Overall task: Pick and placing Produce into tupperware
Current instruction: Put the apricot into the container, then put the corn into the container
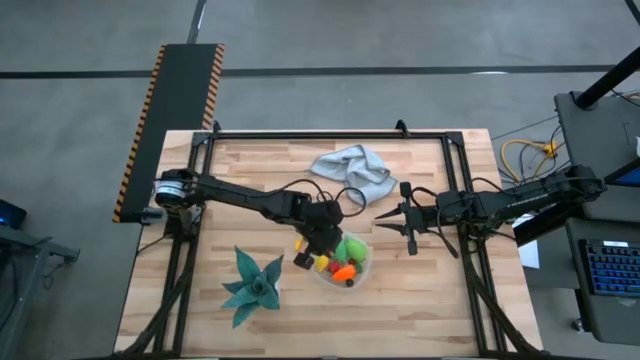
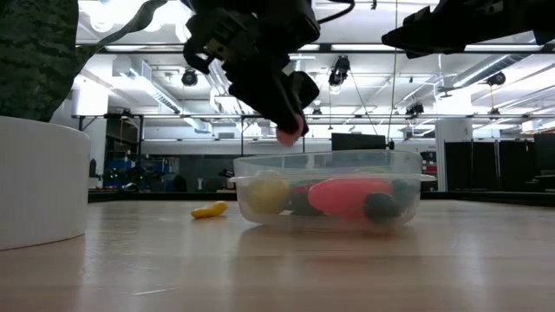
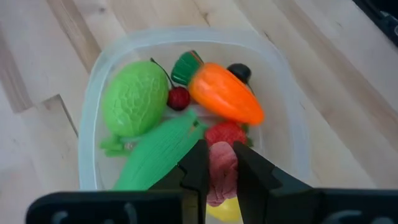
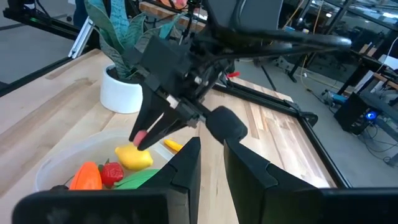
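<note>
Here a pink produce piece [image 3: 221,174] is clenched in the left pincer [image 3: 219,177] above the tupperware [image 3: 93,93]. It is best released low, over the bare spot inside the rim. The right pincer [image 4: 211,165] is held slightly open and empty, waiting nearby.

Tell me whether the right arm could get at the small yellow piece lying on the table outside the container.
Probably not directly. The yellow piece lies beyond the tupperware from the right gripper, and the left gripper, shut on a pink piece, hangs over the container in between.

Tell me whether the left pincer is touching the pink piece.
Touching. The left wrist view shows the left pincer closed on the pink piece, a finger against each side, above the tupperware.
</note>
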Available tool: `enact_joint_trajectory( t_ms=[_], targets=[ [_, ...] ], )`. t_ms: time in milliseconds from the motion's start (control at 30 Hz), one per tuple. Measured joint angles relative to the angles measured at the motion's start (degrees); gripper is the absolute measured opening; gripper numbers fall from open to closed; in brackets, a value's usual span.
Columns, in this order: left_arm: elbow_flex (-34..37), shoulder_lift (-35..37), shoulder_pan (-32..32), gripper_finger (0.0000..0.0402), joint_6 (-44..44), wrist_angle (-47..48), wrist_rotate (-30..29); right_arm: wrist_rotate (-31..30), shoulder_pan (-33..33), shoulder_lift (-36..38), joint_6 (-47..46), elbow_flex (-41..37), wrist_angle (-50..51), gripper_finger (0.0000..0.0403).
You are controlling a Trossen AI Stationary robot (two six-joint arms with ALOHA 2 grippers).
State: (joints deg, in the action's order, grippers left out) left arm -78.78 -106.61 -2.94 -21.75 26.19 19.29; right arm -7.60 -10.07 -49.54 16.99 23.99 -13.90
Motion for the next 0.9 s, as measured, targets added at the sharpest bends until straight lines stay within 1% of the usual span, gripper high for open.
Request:
enact_joint_trajectory(
  t_ms=[200, 333, 433, 567, 800, 900],
  targets=[
    [1.31, -0.3, 0.07, 0.0036, -0.24, -2.65, -0.01, 0.0, -0.01, 0.0, -0.01, 0.0, 0.05, 0.0063],
    [2.21, -0.3, 0.13, 0.0037, -0.24, -2.82, -0.02, 0.0, 0.0, 0.0, -0.01, 0.01, 0.07, 0.0063],
    [2.89, -0.33, 0.2, 0.0045, -0.23, -3.17, -0.02, 0.0, 0.01, 0.0, -0.01, 0.0, 0.07, 0.0063],
    [3.05, -0.41, 0.2, 0.0076, -0.12, -3.88, -0.02, 0.0, -0.01, 0.0, 0.0, 0.0, 0.07, 0.0063],
    [2.49, -0.41, 0.2, 0.0149, 0.32, -5.03, -0.5, 0.0, 0.0, 0.0, -0.01, 0.0, 0.12, 0.0063],
    [2.2, -0.41, 0.22, 0.0172, 0.91, -4.54, -0.81, 0.0, 0.01, 0.0, -0.01, 0.0, 0.16, 0.0063]
  ],
)
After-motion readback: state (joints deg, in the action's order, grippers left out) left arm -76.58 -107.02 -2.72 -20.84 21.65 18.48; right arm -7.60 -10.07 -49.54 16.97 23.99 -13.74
